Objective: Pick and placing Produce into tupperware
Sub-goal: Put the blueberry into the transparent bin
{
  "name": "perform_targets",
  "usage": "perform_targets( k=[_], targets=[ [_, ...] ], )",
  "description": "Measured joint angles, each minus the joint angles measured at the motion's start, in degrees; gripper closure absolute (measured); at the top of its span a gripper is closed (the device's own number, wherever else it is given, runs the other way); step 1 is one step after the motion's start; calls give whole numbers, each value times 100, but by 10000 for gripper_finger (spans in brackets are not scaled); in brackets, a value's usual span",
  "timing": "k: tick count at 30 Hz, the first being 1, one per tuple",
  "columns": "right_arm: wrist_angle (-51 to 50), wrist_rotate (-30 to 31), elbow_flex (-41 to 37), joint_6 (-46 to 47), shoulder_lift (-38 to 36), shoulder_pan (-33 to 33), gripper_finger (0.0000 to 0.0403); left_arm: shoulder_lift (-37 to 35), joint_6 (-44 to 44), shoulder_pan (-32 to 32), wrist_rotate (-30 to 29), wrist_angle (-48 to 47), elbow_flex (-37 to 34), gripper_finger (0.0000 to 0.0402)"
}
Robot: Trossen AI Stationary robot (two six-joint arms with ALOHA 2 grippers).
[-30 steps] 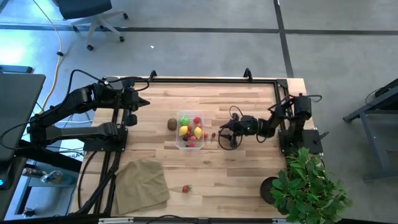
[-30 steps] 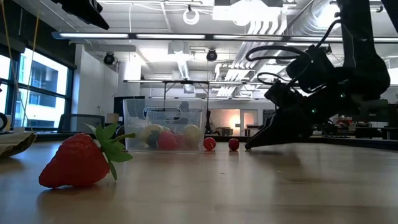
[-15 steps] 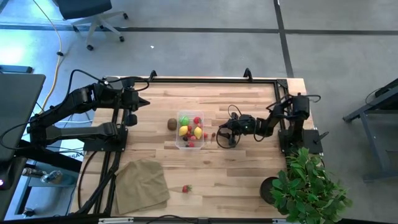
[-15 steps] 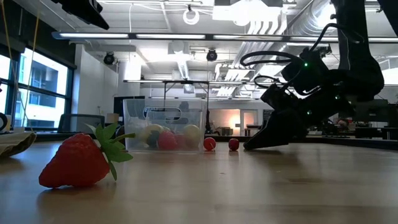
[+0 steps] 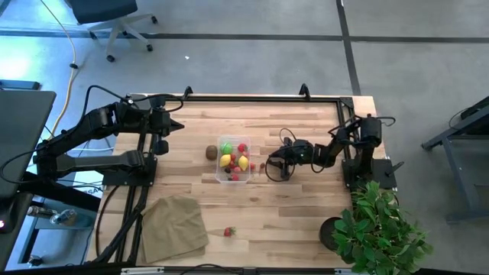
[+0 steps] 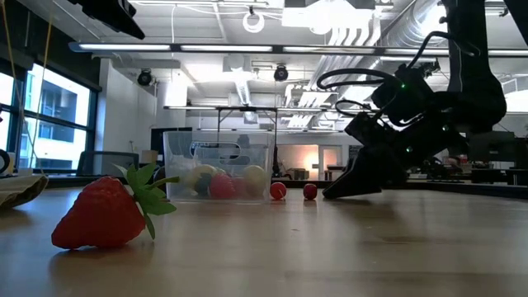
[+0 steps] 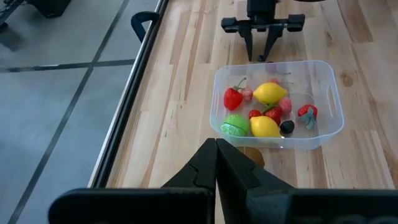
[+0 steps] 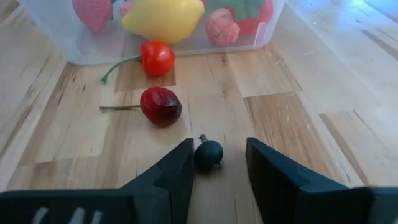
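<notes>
**Right gripper closing in on a small dark berry beside the tub**

The right gripper (image 8: 217, 165) is low on the table just beside the clear plastic tub (image 5: 233, 177), its two dark fingers apart with a small dark berry (image 8: 208, 154) sitting between them. One finger looks to be touching the berry; the other stands off a little. So the grip is not made, as far as I can judge, and this reads as the pick step for one of the loose pieces. From the table-level camera the gripper (image 6: 330, 195) shows nose-down on the wood, though the berry itself is hidden there.

The left gripper (image 7: 216, 163) waits well back near the table's far left, fingers pressed together on nothing.

Next, the fingers need to come in evenly on the berry, lift it, and carry it the short way over the tub's wall. Being round and tiny, it could well roll or pop out under a lopsided squeeze.

Two red cherries lie close by: a darker one (image 8: 160, 106) with a thin stem, and a brighter, glossy one (image 8: 156, 58) right against the tub wall. Inside the see-through, round-cornered tub are smooth yellow lemons (image 7: 270, 93), a green half fruit (image 7: 236, 124) and red berries. A fuzzy brown kiwi (image 5: 210, 153) rests just outside the tub, and a dimpled strawberry (image 6: 103, 212) with green leaves lies well apart, near the crumpled tan cloth (image 5: 174, 225). The table (image 5: 306, 206) is pale planked wood.
</notes>
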Motion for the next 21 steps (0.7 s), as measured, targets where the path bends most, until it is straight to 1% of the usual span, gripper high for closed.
perform_targets(
  k=[10,21],
  targets=[
    [-48,94,-2,-296,7,9,274,0,-1,-1,1,-1,1,401],
    [-58,72,-11,-374,11,17,334,0,0,1,-1,0,2,401]
  ],
)
